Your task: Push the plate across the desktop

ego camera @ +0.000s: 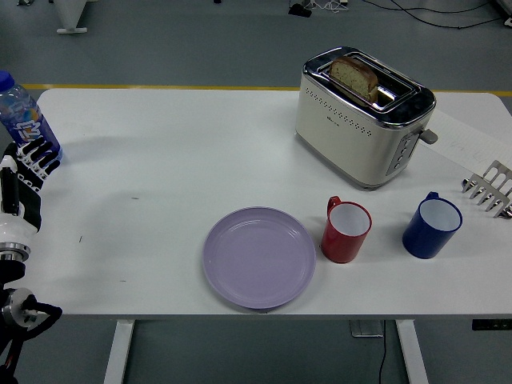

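A lilac plate (258, 257) lies flat near the table's front edge, a little left of centre. My left hand (22, 180) is at the far left edge of the picture, well away from the plate, with its black-and-white fingers (40, 154) stretched out and holding nothing. It overlaps the lower part of the water bottle (22, 115). The right hand does not show.
A red mug (346, 230) stands just right of the plate, a blue mug (432, 226) further right. A cream toaster (364, 114) with bread in it sits at the back right. A metal rack (490, 188) pokes in at the right edge.
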### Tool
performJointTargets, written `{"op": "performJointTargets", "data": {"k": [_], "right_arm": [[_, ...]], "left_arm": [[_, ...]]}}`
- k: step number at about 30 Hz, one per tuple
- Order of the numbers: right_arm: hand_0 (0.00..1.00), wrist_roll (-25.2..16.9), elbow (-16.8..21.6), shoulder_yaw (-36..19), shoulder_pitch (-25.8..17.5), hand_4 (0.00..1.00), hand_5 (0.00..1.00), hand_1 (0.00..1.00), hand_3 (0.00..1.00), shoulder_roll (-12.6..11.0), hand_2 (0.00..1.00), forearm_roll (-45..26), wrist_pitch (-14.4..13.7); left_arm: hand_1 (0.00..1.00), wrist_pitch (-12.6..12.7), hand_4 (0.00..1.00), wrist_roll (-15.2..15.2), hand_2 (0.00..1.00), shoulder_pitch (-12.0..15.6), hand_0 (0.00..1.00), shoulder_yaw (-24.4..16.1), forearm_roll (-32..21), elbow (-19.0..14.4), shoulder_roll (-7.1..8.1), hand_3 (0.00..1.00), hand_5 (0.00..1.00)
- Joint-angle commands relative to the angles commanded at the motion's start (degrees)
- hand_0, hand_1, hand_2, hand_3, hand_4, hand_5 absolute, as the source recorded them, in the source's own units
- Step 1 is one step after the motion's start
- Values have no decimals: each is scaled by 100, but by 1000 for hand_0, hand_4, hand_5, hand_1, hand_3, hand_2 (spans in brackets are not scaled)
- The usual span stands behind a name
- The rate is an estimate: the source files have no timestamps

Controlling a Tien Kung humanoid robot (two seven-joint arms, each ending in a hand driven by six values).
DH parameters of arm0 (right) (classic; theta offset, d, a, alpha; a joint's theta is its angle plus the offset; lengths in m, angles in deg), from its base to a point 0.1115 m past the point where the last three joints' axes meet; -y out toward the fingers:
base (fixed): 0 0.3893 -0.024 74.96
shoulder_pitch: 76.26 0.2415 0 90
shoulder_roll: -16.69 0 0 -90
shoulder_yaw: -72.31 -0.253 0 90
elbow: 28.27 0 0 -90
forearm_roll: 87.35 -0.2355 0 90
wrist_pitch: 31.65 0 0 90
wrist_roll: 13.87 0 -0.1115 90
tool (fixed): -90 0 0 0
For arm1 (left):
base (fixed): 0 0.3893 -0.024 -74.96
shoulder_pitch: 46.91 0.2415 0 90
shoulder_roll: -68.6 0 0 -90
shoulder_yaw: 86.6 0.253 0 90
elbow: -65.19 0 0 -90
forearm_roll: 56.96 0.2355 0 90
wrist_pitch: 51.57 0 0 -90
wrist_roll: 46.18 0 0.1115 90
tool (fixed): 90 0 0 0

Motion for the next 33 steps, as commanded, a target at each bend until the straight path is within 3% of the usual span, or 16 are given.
{"op": "performJointTargets", "data": {"k": [4,6,9,15,33], "right_arm": [[566,5,3,21,-24,305,316,553,601,-5,683,-38,-10],[566,15,8,27,-39,305,316,553,601,-8,683,-44,-12],[566,26,13,25,-61,305,314,553,601,-10,683,-47,-15],[566,53,27,16,-108,305,314,553,602,-12,683,-49,-27],[566,121,53,-78,-136,304,314,553,601,-37,683,94,-38]], "left_arm": [[711,-252,529,462,696,111,682,-364,184,-106,47,631,998],[711,-502,529,830,696,175,682,-594,224,-125,66,631,998],[713,-662,535,1024,699,218,682,-689,134,-105,53,633,998],[718,-806,537,1120,702,222,683,-743,116,-95,-62,635,998],[720,-881,538,1028,704,291,684,-712,103,-99,-84,634,998]]}}
